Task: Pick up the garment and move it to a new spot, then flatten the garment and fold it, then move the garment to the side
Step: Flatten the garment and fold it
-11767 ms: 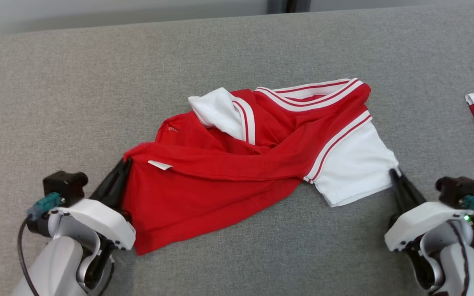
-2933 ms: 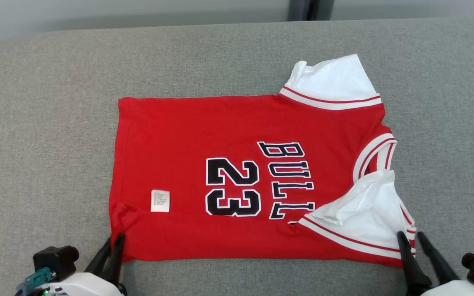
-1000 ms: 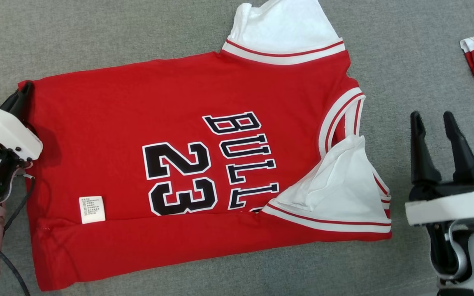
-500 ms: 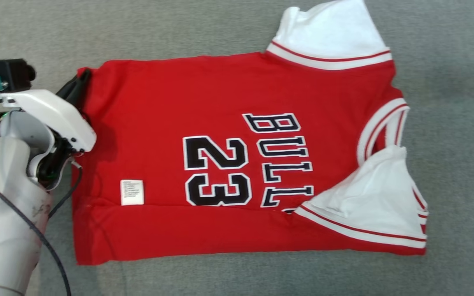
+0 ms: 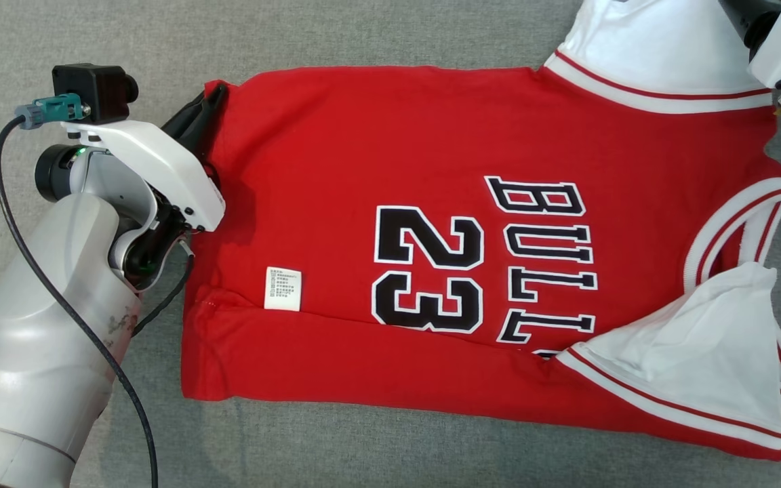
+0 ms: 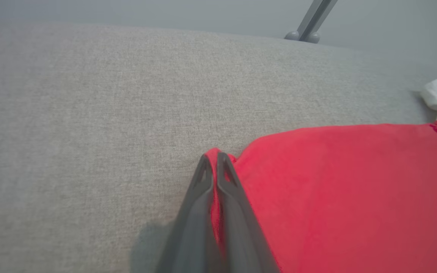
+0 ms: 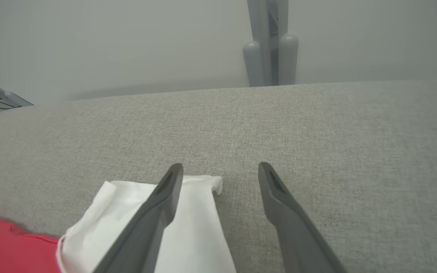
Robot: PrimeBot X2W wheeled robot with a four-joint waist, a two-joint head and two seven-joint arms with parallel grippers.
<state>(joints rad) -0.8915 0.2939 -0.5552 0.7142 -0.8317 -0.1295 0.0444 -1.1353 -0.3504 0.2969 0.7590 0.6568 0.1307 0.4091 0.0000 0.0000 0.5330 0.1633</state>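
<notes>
The garment (image 5: 431, 163) is a red jersey with white sleeves and black "BULLS 23" lettering, spread flat on the grey surface, its near long edge folded up over the front. My left gripper (image 5: 213, 98) is shut on the hem's far left corner; the left wrist view shows red cloth (image 6: 336, 189) pinched between its fingertips (image 6: 211, 159). My right gripper (image 7: 220, 170) is open above the far white sleeve (image 7: 203, 223), one finger over the sleeve and the other over bare fabric. In the head view its pale wrist housing (image 5: 780, 41) sits at the top right, fingers hidden.
The grey padded surface (image 5: 377, 447) stretches around the jersey. A grey wall and a vertical metal post (image 7: 268, 41) stand behind the surface's far edge. The near white sleeve (image 5: 702, 359) lies creased over the jersey's front at the lower right.
The head camera has shifted, so the jersey now sits further right in view. My left gripper has finished closing on the hem corner. My right arm has reached across to the far sleeve.
</notes>
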